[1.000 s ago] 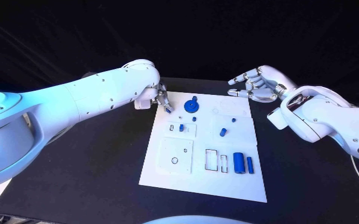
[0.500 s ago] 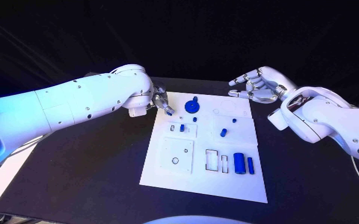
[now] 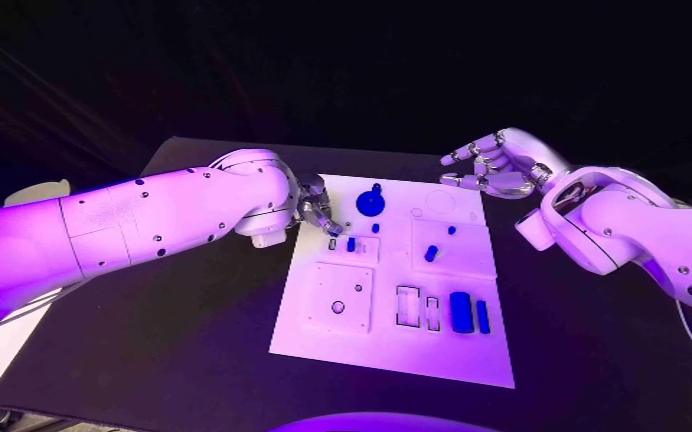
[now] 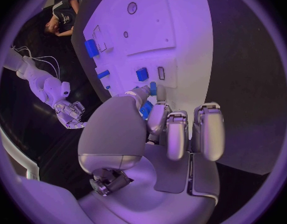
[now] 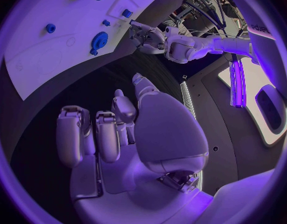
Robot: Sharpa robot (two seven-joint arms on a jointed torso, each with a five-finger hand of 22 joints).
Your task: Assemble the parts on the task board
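Two hands are in front of me, one at each far corner of the task board point(image 3: 346, 347), which lies flat in the middle of the black bench point(image 3: 173, 322). My left hand point(image 3: 315, 208) sits at the board's far left corner, its fingers point(image 4: 176, 134) curled in close together; a small blue part is pinched between them. Just beside its fingertips, toward the board's middle, I see the round blue part point(image 3: 371, 202) with a knob on top, and a little nearer to me a small blue peg point(image 3: 351, 244) standing by a slot in the board. From the left wrist camera the peg point(image 4: 142, 74) sits just past the fingertips, not touching them. My right hand point(image 3: 495, 168) hovers off the board's far right corner, above the bench, with its fingers curled close together and nothing in it; it is well apart from every part. On the right half of the board I pick out a short blue piece point(image 3: 430, 252) near the middle, and at the near right a thick blue cylinder point(image 3: 460, 312) lying alongside a thinner blue rod point(image 3: 482, 317), the two just beside each other.
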